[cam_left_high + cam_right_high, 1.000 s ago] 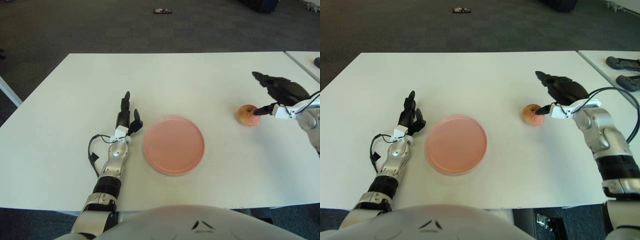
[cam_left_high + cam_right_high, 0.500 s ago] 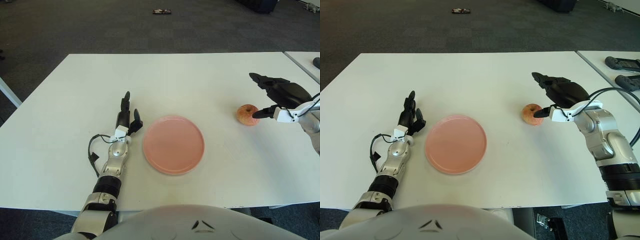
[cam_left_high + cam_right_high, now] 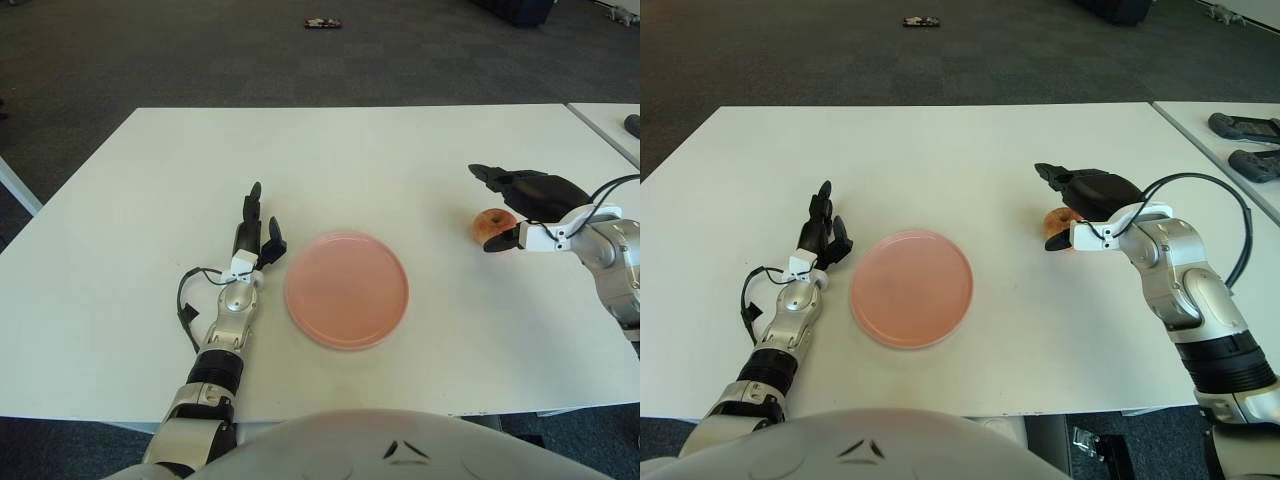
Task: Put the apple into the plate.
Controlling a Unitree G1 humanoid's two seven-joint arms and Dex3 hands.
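Note:
A reddish-yellow apple (image 3: 491,224) lies on the white table (image 3: 400,150), right of a pink plate (image 3: 346,290) that holds nothing. My right hand (image 3: 487,207) reaches in from the right and straddles the apple. Its long fingers (image 3: 505,178) stretch over the apple's top and the thumb (image 3: 500,243) sits at its near side. The fingers are spread, not closed on the fruit, and the hand hides part of the apple. My left hand (image 3: 254,226) shows just left of the plate with its fingers stretched out.
A second white table (image 3: 1230,150) at the far right carries two dark devices (image 3: 1245,126). A black cable (image 3: 186,303) loops beside my left wrist. A small dark object (image 3: 324,22) lies on the carpet beyond the table.
My right hand has moved left and lower, from beside the apple to over it, with the thumb now in front of the fruit. The apple, plate and left hand have not moved.

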